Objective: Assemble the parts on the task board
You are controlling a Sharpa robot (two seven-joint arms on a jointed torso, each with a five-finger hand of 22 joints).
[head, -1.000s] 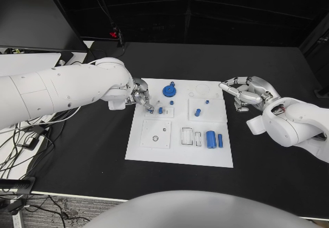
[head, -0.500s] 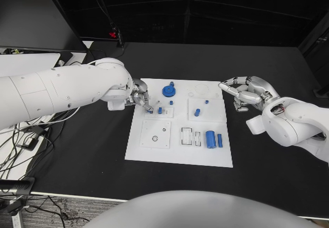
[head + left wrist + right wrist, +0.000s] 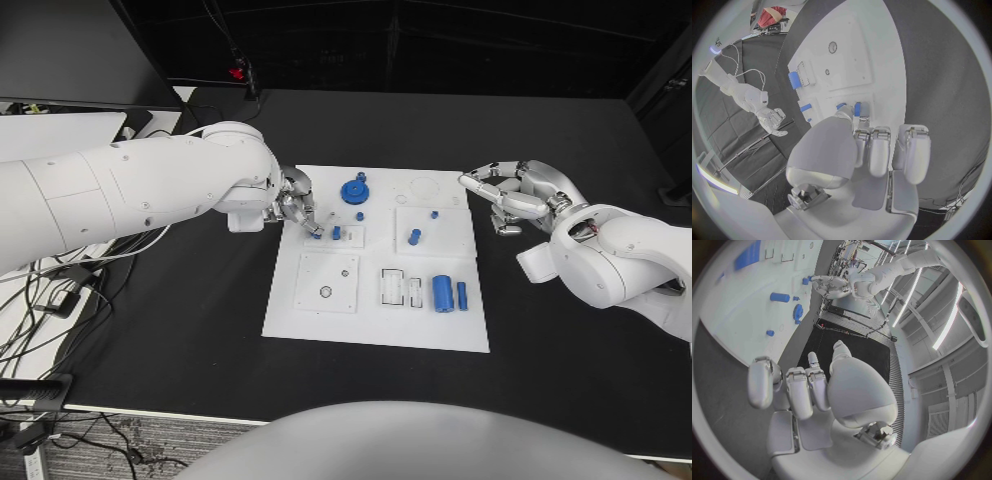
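The white task board (image 3: 325, 315) lies in the middle of the black table. My left hand (image 3: 296, 208) is over the board's left edge, fingers curled, pinching a small blue part (image 3: 317, 234) (image 3: 841, 106) at its fingertips. Beside it a second small blue peg (image 3: 336, 232) (image 3: 857, 109) stands in a small oblong plate. A blue gear (image 3: 355, 190) (image 3: 797, 313) sits near the board's far edge. Two blue cylinders (image 3: 443, 293) lie in the near right area. My right hand (image 3: 515, 196) hovers just off the board's right edge and holds nothing, thumb apart from its fingers.
More blue pegs (image 3: 415, 237) stand on the board's right half, with a smaller one (image 3: 434, 214) beyond. Empty rectangular slots (image 3: 394, 285) and a square plate with a hole (image 3: 327, 281) are on the near half. Cables (image 3: 58, 290) lie off the table's left side.
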